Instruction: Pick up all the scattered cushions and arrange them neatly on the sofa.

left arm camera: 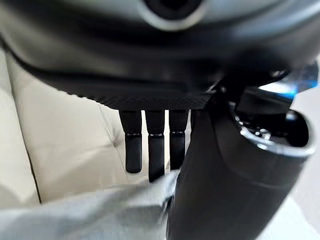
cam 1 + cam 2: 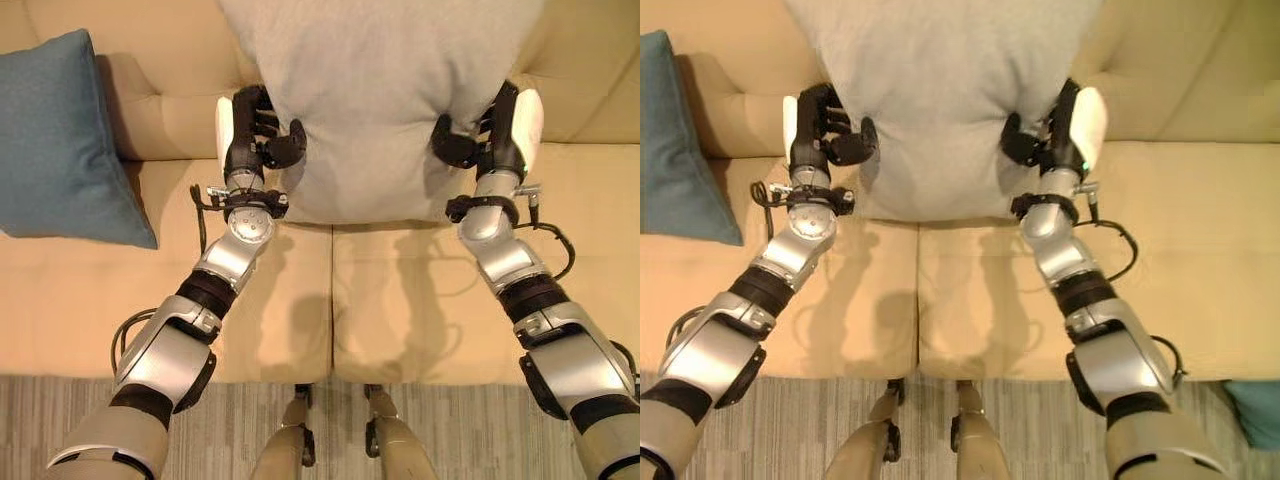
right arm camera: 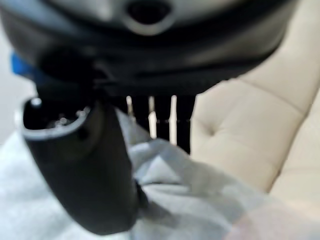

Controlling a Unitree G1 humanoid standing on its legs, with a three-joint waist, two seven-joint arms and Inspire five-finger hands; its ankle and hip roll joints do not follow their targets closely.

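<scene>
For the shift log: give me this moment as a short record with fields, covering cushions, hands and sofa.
held cushion: grey cushion, upright in the air in front of the sofa backrest
left hand: left hand pinching the grey cushion's left edge, thumb in front
right hand: right hand pinching its right edge
other cushions: blue cushion leaning on the backrest at the robot's left; teal cushion on the floor at lower right
sofa: beige sofa
floor: striped grey carpet

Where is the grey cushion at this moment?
In the left eye view the grey cushion is held in the air centrally in front of the sofa backrest, pinched between the left robot hand and right robot hand.
</scene>
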